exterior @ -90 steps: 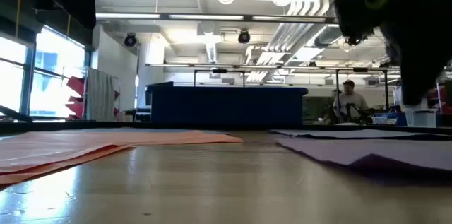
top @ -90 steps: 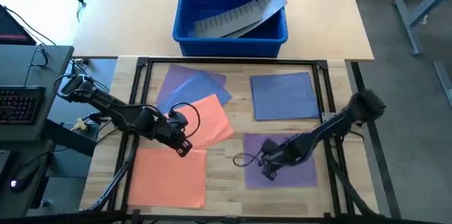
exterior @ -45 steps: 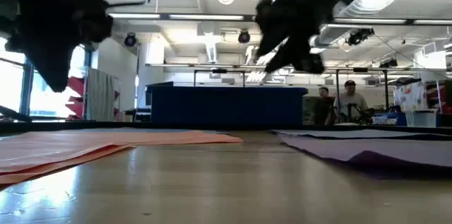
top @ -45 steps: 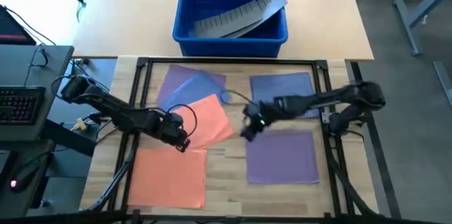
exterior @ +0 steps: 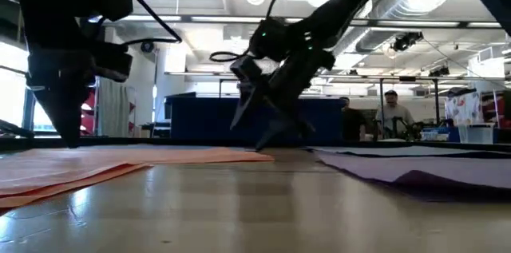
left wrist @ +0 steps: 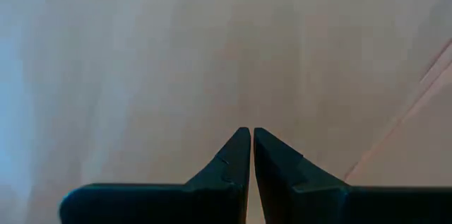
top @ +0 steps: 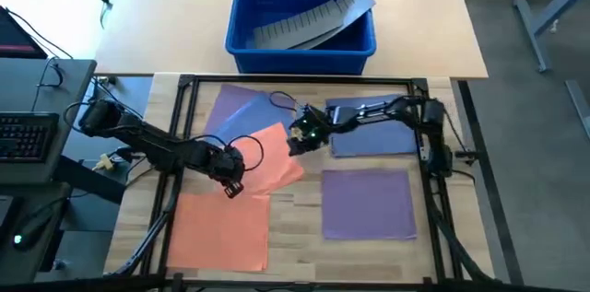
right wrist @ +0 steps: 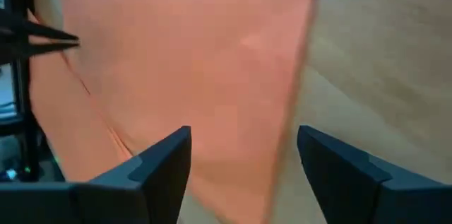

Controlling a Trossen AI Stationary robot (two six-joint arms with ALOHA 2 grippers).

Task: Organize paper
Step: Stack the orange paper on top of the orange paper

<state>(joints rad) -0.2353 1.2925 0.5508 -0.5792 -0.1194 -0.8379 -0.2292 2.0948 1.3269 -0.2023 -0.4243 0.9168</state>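
Six sheets of paper lie on the tabletop (top: 295, 207): two orange, two purple and two blue. One orange sheet (top: 274, 156) lies tilted near the middle, overlapping a blue sheet, which lies over a lavender-purple sheet (top: 241, 108), on its far side and a second orange sheet (top: 223, 229) on its near side. A second blue sheet (top: 373, 126) and a second purple sheet (top: 369, 202) lie flat on the right half, apart from each other.

Both arms are at work over the tilted orange sheet. The left gripper (top: 230, 187) sits at that sheet's near left edge, just where it overlaps the lower orange sheet; its fingers (left wrist: 240, 160) are pressed together tip to tip, with orange paper filling the view just beyond them, and whether any paper is pinched between them I cannot tell. The right gripper (top: 297, 143) reaches in from the right and hangs at the same sheet's far right edge, its fingers (right wrist: 166, 164) spread wide with nothing between them and the orange paper directly ahead.

One blue bin (top: 304, 16) stands well beyond both grippers, holding one grey ridged strip (top: 309, 20). Two people (exterior: 387, 117) stand in the room behind. No readable writing or label shows anywhere.
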